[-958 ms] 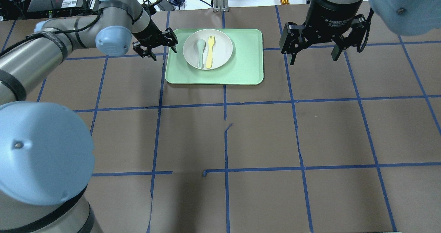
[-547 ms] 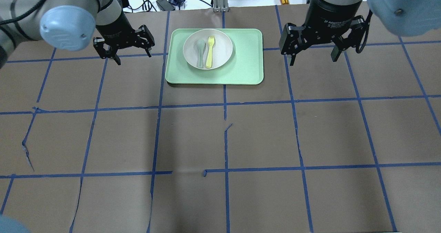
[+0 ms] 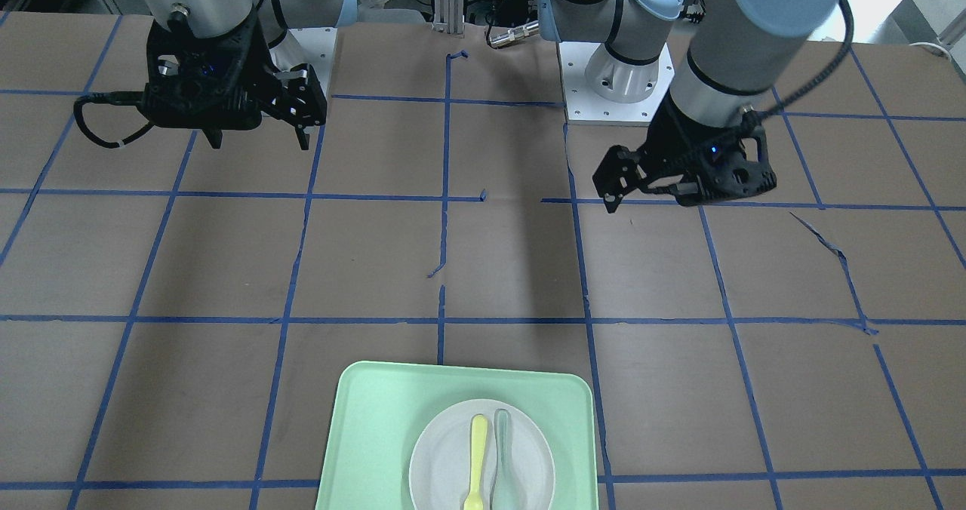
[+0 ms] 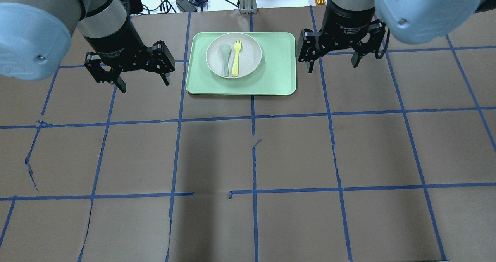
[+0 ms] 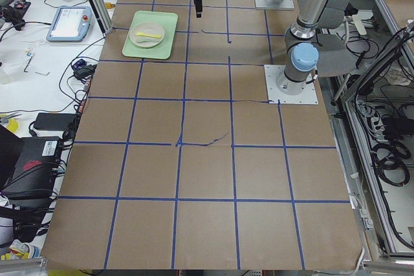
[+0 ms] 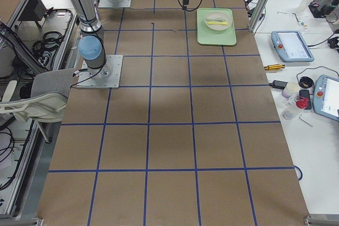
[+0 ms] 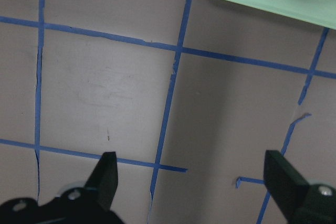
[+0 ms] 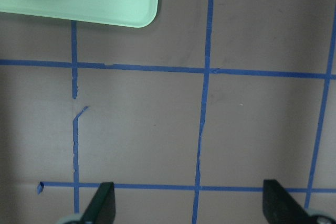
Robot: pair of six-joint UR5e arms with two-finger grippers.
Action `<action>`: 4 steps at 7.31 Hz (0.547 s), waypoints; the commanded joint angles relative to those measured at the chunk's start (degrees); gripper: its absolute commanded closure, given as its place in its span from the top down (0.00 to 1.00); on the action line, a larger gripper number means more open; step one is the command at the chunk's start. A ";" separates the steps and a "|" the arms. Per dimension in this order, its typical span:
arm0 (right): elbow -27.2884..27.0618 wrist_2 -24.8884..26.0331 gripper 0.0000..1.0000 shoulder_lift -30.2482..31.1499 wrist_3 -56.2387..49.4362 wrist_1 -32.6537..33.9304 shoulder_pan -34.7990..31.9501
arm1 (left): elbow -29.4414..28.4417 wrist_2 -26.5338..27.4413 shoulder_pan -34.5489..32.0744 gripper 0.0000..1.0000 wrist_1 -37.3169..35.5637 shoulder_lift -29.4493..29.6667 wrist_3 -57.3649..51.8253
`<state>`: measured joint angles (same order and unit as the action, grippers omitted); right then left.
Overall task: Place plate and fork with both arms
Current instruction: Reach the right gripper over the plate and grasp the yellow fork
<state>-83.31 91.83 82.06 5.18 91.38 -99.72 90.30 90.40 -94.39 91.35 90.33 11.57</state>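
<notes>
Yellow short-tined fork (image 4: 235,60) lies on round off-white plate (image 4: 252,52); left gripper (image 4: 144,84) and right gripper (image 4: 332,67) spread wide.

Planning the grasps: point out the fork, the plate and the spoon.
fork (image 4: 235,60), overhead exterior view, middle of its handle.
plate (image 4: 252,56), overhead exterior view, bare surface right of the fork.
spoon (image 4: 226,51), overhead exterior view, its bowl.

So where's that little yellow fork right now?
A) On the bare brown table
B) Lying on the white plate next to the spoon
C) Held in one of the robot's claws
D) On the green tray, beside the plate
B: the fork lies on the plate beside the spoon, and the plate sits on the tray. The left gripper and right gripper are both open and hold nothing.
</notes>
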 commanded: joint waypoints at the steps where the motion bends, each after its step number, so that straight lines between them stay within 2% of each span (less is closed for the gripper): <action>1: 7.93 -0.25 1.00 -12.81 4.46 7.21 -3.37 | 0.49 0.12 -1.06 1.00 0.84 -0.95 -0.23; 3: 22.94 0.09 1.00 -30.13 11.93 10.65 -8.44 | 1.97 0.21 -1.06 1.00 1.02 -1.73 -0.23; 4: 27.80 0.01 1.00 -34.99 14.05 10.74 -9.52 | 2.07 0.21 -1.06 1.00 1.02 -1.83 -0.23</action>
<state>-62.98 91.67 55.02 15.82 101.29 -107.02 91.94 90.58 -95.43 92.33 88.78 11.34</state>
